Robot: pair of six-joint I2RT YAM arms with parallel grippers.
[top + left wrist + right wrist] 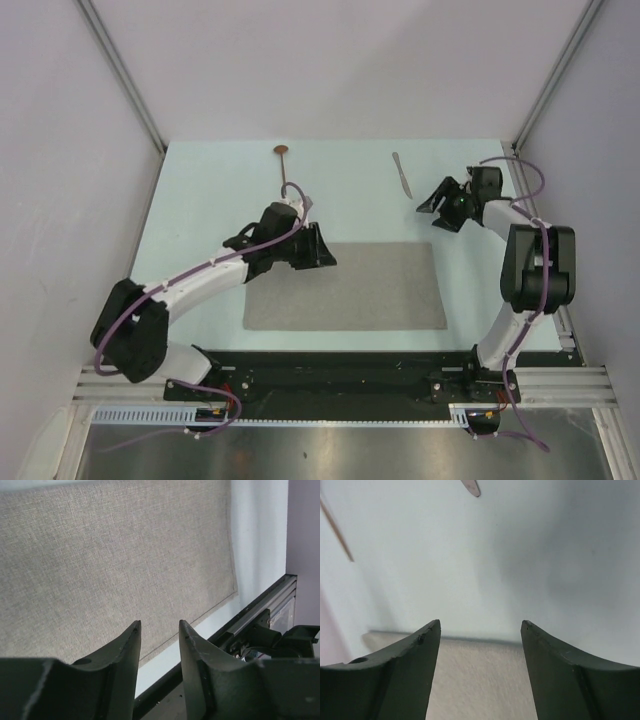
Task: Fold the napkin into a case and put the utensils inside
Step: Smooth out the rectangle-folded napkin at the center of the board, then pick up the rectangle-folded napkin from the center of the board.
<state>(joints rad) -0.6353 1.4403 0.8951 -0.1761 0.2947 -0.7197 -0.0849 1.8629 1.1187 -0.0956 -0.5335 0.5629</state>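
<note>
The grey-beige napkin (pixel 345 285) lies flat and spread out in the middle of the pale table. My left gripper (pixel 326 250) hovers over its far left corner, open with nothing between the fingers; in the left wrist view the napkin (pixel 115 560) fills most of the frame beyond my left gripper (pixel 160 625). My right gripper (pixel 432 204) stands open off the napkin's far right corner, empty; its wrist view shows my right gripper (pixel 480 625) above the napkin's edge (pixel 480 680). The spoon (pixel 283 165) and the knife (pixel 402 174) lie apart at the back of the table.
A black rail (pixel 340 365) runs along the table's near edge, also seen past the napkin's corner as the rail (pixel 260 615). Grey enclosure walls (pixel 60 150) close in the left, right and back sides. The knife's tip (pixel 471 487) and the spoon's handle (pixel 337 530) show ahead of the right gripper.
</note>
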